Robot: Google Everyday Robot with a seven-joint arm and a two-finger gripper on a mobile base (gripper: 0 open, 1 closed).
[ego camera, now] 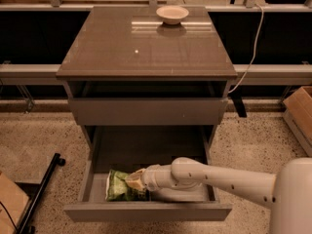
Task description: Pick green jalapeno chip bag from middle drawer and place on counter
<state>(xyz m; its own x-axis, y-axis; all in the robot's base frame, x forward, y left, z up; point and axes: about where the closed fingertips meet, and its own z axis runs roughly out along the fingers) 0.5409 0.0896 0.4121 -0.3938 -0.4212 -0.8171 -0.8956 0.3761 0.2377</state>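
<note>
on the speckled floor at the far left lies one black pole (41, 191). the middle drawer (146, 211) stands pulled out, with one green jalapeno chip bag (118, 185) lying in its left part. the gripper (135, 180) is at the bag's right edge, touching it; whether it clasps the bag cannot be told. one white arm (229, 179) reaches in from the right. the counter (122, 48) above carries one pale bowl (172, 14) near its back edge. one cardboard box (300, 113) sits far right.

The crinkled green bag (118, 185) lies flat in the near left of the pulled-out drawer (146, 211), the gripper (135, 180) at its right edge. The glossy grey-brown counter (146, 48) lies level above, farther back than the drawer front.
</note>
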